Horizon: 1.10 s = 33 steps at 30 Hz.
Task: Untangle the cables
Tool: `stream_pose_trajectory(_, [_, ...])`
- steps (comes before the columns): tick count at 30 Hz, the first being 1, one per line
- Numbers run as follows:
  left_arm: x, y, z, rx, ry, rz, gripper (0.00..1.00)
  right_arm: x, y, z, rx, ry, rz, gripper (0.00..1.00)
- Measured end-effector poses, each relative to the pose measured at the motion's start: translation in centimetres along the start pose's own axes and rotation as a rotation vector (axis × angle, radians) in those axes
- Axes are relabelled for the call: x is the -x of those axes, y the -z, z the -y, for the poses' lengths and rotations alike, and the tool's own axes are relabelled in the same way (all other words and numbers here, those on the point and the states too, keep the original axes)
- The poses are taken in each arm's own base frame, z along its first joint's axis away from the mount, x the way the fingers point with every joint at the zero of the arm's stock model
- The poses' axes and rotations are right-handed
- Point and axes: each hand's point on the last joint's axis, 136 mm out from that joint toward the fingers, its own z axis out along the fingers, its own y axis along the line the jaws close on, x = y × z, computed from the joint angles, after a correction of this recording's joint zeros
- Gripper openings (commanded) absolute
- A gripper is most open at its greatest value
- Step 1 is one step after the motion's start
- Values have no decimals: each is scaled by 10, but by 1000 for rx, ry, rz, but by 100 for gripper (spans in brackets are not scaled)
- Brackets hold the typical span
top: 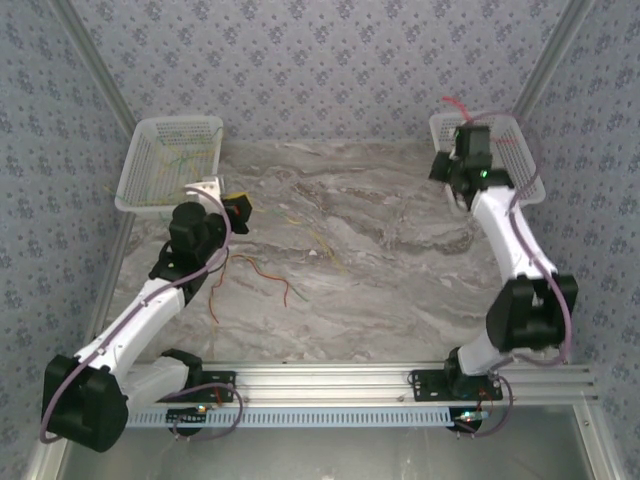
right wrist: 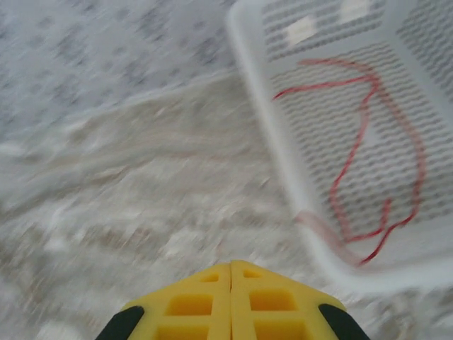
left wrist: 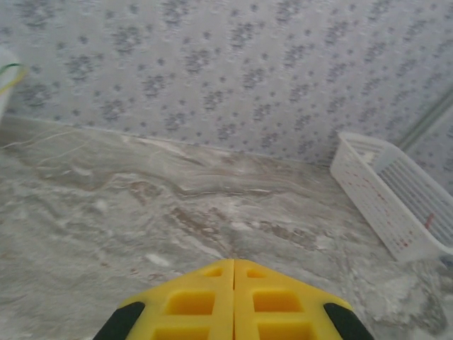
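Cables (top: 262, 270) lie loose on table (top: 400, 290); red cables (right wrist: 322, 86) in right basket (right wrist: 265, 120).

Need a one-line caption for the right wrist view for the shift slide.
Shut right gripper over the marble table, next to a white basket with two loose red cables inside.

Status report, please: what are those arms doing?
Shut, nothing visibly held: left gripper, right gripper. Two red cables are in right basket; loose cables on table. Nothing blocking.
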Motion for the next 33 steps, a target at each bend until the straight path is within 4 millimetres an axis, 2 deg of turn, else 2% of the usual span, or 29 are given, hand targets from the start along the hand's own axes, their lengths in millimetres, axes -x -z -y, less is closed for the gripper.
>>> stream_pose_trajectory(4, [-1,-3,18,-49,-20,-8,0,14,-56,64,-143,-43,-144,0])
stream_pose_trajectory(7, [3,-2,24,-61,-28,-2,0,12,-104,105,-229,-60,-242,0])
stream_pose_trajectory(10, [8,1,27,-67,-31,10,0,-5,-142,127,-271,-57,-342,0])
stream_pose_trajectory(13, [12,4,30,-70,-40,27,0,-27,-162,136,-292,-39,-425,0])
stream_pose_trajectory(17, [12,4,26,-47,-54,27,0,-47,-166,138,-299,-33,-497,2])
stream_pose_trajectory(19, [11,1,23,-29,-59,24,0,-47,-166,139,-300,-33,-498,22])
stream_pose_trajectory(20, [10,-1,21,-17,-60,21,0,-46,-166,139,-300,-34,-495,41])
stream_pose_trajectory(21, [10,-3,19,-4,-63,21,0,-47,-167,139,-299,-32,-496,54])
stream_pose_trajectory(22, [10,-5,16,8,-63,21,0,-49,-167,138,-299,-29,-499,62])
stream_pose_trajectory(26, [8,-11,7,55,-63,20,0,-53,-164,133,-299,-19,-508,70])
stream_pose_trajectory(28, [9,-15,4,76,-63,21,0,-51,-156,128,-305,-13,-500,82])
stream_pose_trajectory(29, [10,-17,2,85,-63,21,0,-47,-150,125,-310,-7,-490,88])
stream_pose_trajectory(33, [22,-22,-3,111,-60,43,0,-18,-114,111,-330,7,-414,96])
